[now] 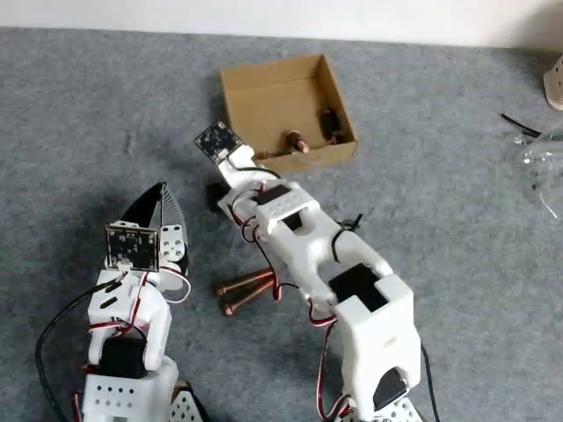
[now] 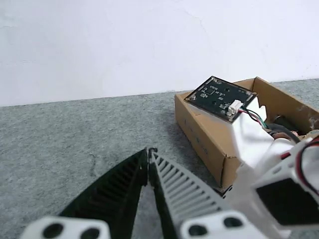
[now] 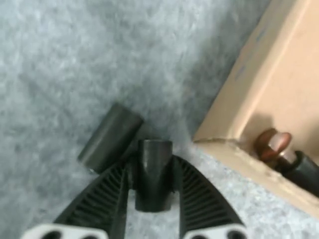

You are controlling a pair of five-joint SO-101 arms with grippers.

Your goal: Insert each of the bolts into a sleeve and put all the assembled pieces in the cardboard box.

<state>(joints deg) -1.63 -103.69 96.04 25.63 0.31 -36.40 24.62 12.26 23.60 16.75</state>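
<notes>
Grey felt table (image 1: pixel 88 105): right pincer (image 3: pixel 151 165) pinching sleeve (image 3: pixel 153 179), axis parallel to jaws; left pincer (image 2: pixel 148 152) pressed together.

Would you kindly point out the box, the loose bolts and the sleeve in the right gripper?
box (image 1: pixel 271 102), high view, bare floor.
bolts (image 1: pixel 249 282), high view, upper bolt's shaft.
sleeve (image 3: pixel 152 172), right wrist view, middle of its side.
</notes>
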